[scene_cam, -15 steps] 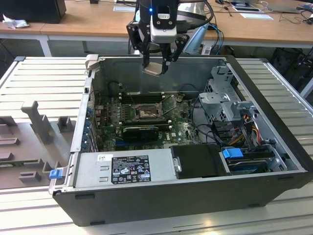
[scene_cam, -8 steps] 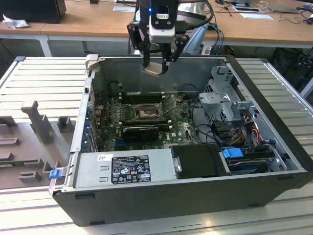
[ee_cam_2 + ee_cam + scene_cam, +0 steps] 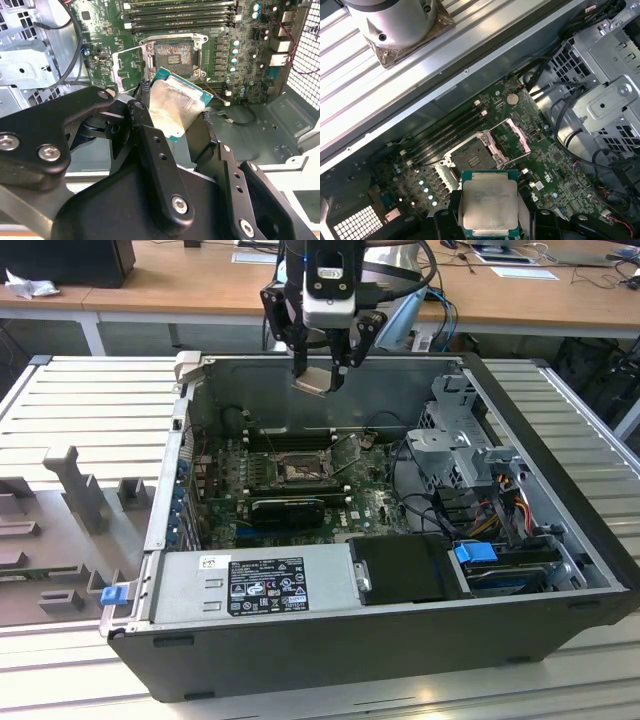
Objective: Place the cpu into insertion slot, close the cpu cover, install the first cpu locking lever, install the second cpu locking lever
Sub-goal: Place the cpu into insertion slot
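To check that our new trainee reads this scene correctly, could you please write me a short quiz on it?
1. True or false: the end effector grips the cpu above the open computer case.
2. Choose one: the insertion slot is A) empty, B) already filled with a chip, C) hidden under a closed plate.
3. Fill the gap: the cpu cover beside the slot is swung ____.

Key: 1 true; 2 A; 3 open.
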You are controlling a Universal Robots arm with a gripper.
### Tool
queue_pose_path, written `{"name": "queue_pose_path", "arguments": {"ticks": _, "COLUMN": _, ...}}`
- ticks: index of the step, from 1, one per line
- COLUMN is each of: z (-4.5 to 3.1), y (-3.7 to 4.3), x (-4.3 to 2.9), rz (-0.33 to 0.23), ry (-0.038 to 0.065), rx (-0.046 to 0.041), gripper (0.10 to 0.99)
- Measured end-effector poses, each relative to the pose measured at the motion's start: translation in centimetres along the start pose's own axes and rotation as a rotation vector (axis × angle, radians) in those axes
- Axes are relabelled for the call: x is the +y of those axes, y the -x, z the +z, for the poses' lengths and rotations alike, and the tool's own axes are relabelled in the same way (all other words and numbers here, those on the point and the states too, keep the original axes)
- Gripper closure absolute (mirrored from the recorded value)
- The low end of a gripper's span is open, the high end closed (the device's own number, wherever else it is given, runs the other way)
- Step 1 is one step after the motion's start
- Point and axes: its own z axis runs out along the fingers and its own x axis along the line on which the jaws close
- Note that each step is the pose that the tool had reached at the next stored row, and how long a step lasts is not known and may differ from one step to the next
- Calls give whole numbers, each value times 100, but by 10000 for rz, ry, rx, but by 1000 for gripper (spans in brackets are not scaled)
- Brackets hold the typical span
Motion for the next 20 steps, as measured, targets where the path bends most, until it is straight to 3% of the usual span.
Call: {"name": "queue_pose_path", "arguments": {"ticks": 20, "z": 0, "y": 0, "x": 0, "rz": 865, "ry": 17, "rx": -78, "gripper": 557}}
